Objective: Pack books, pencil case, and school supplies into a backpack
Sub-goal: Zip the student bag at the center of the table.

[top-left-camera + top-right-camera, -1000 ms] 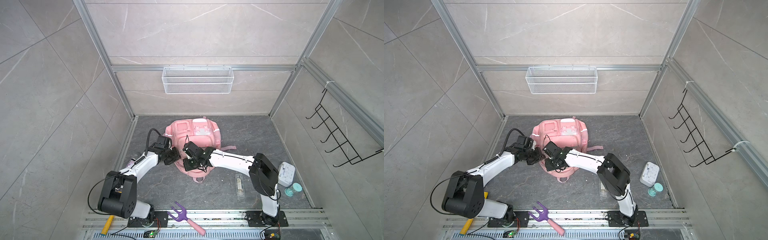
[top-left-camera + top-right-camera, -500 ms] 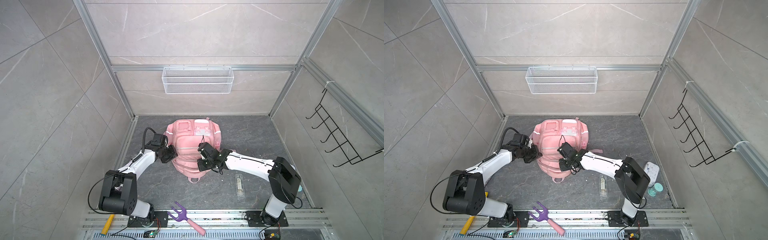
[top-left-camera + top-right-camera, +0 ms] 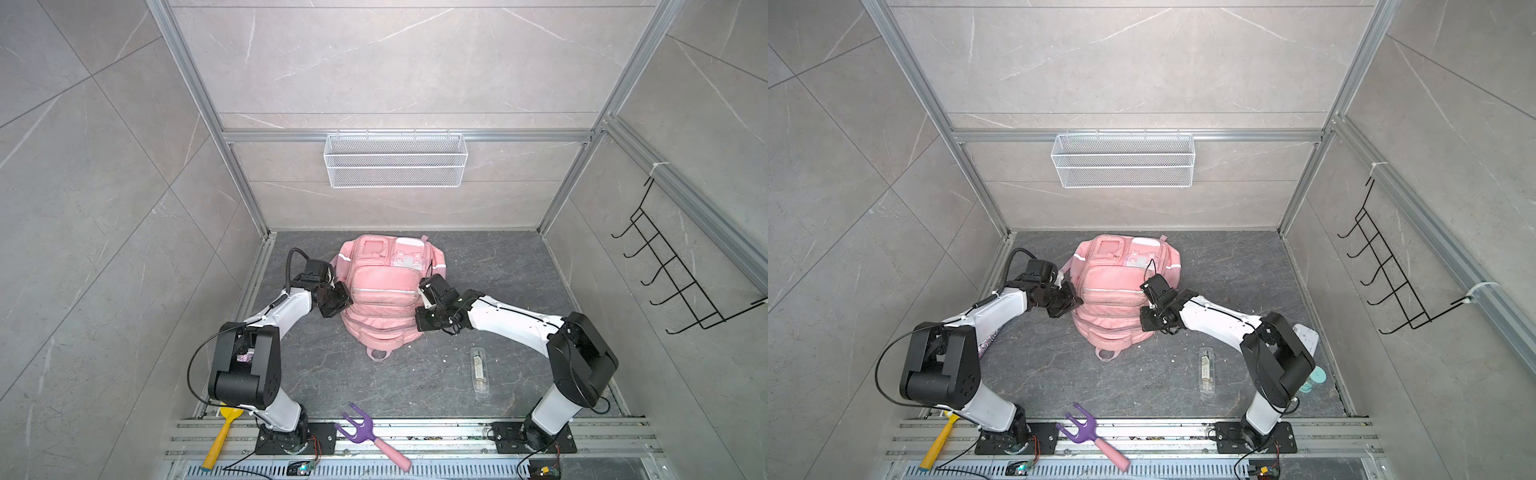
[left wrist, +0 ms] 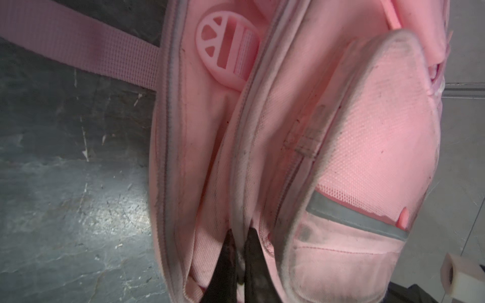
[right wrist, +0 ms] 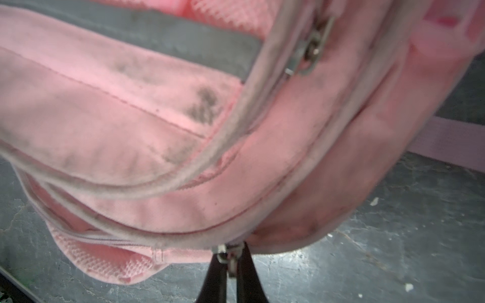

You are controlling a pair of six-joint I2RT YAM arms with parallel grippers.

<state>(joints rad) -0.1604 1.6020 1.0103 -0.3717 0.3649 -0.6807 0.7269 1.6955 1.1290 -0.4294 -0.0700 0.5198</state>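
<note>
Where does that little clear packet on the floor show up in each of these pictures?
In a top view: the packet lies on the dark floor, to the right of the pink backpack and nearer the camera.
In a top view: the packet lies in the same spot, right of the backpack.
Left wrist view: not in it.
Right wrist view: not in it.
Shared landmark: the backpack, which also fills both wrist views.
</note>
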